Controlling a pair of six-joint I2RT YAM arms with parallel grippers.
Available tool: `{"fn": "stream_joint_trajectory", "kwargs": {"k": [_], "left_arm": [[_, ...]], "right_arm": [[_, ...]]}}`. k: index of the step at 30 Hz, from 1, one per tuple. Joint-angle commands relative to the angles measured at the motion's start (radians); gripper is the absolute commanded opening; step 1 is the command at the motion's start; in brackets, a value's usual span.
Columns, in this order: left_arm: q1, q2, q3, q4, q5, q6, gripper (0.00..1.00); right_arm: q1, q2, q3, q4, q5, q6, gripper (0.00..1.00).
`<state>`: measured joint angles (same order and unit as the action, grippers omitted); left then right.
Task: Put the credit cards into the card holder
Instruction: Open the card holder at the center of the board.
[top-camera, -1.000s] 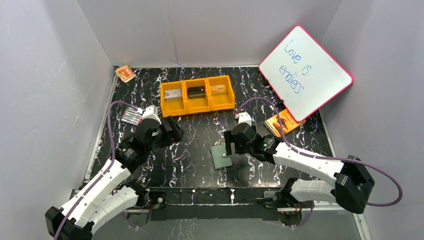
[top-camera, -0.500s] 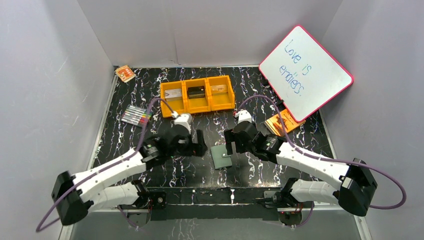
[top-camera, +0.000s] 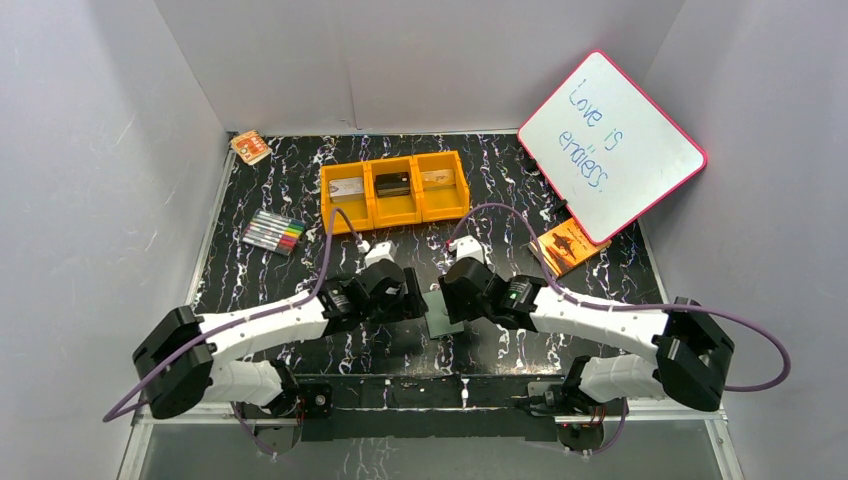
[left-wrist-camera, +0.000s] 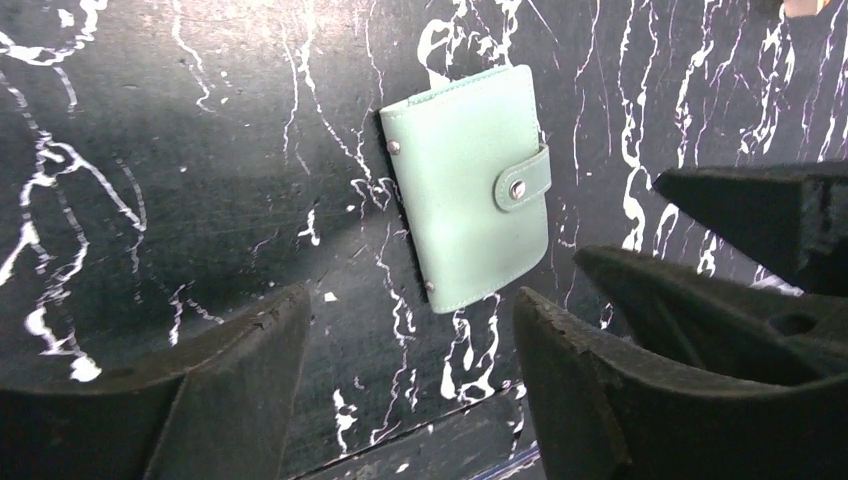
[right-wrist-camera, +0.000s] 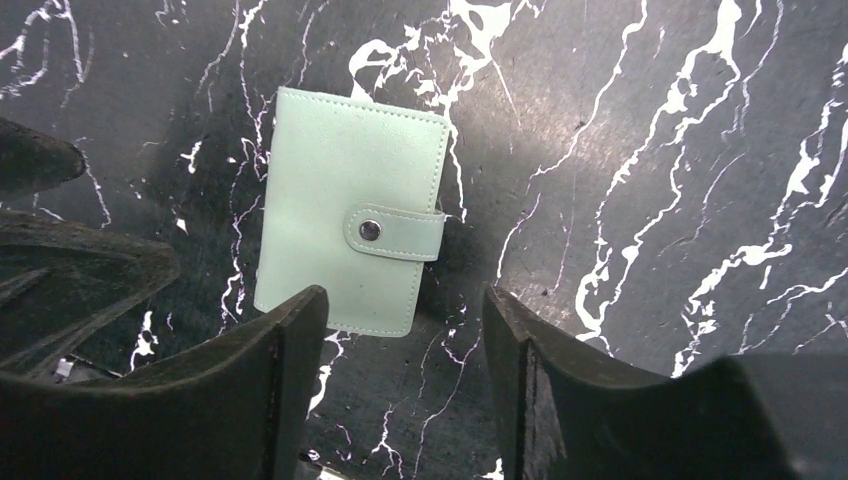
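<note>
A black table (top-camera: 260, 290) veined with white fills the floor of the grey-walled booth, and a pink-framed whiteboard (top-camera: 612, 145) with blue handwriting leans at its far right. Both arms reach in from the near edge and meet at the near middle of the table. Toward the far side, about the middle, sits an orange three-compartment tray (top-camera: 396, 214). It holds the credit cards, one to a compartment: a silver-grey card (top-camera: 346, 187) on the left, a black card (top-camera: 392, 183) in the middle and a tan card (top-camera: 436, 179) on the right. An orange patterned packet (top-camera: 568, 245) lies below the whiteboard's near corner, a set of coloured markers (top-camera: 273, 233) lies left of the tray, and a small orange packet (top-camera: 250, 147) sits in the far left corner. The card holder (right-wrist-camera: 345, 250), a pale grey-green wallet, lies flat and folded shut on the table between the two grippers, well apart from the tray, its snap tab (right-wrist-camera: 395, 230) buttoned across the front. The left gripper (left-wrist-camera: 410, 330) hangs just to its left with fingers spread wide and nothing between them. The right gripper (right-wrist-camera: 400, 310) hangs just to its right, also spread and holding nothing. In the right wrist view one finger's tip overlaps the wallet's edge; I cannot tell whether it touches.
</note>
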<state>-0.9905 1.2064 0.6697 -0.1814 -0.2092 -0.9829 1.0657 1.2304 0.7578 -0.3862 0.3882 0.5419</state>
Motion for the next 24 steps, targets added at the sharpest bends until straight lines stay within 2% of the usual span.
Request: {"fn": "stream_joint_trajectory", "kwargs": {"k": [1,4,11,24], "left_arm": [[0.046,0.090,0.062,0.061,0.080,-0.049,0.64],[0.086,0.139,0.068,0.110,0.148,-0.069,0.50],[0.128,0.235,0.077,0.240,0.267,-0.115,0.28],[0.134,0.338,0.082,0.313,0.338,-0.133,0.08]], "right_arm": [[0.009,0.037,0.037,0.062,0.022,0.070,0.63],[0.010,0.052,0.024,0.081,0.018,0.096,0.60],[0.016,0.087,0.029,0.099,-0.006,0.095,0.57],[0.018,0.129,0.040,0.101,-0.013,0.101,0.55]]}}
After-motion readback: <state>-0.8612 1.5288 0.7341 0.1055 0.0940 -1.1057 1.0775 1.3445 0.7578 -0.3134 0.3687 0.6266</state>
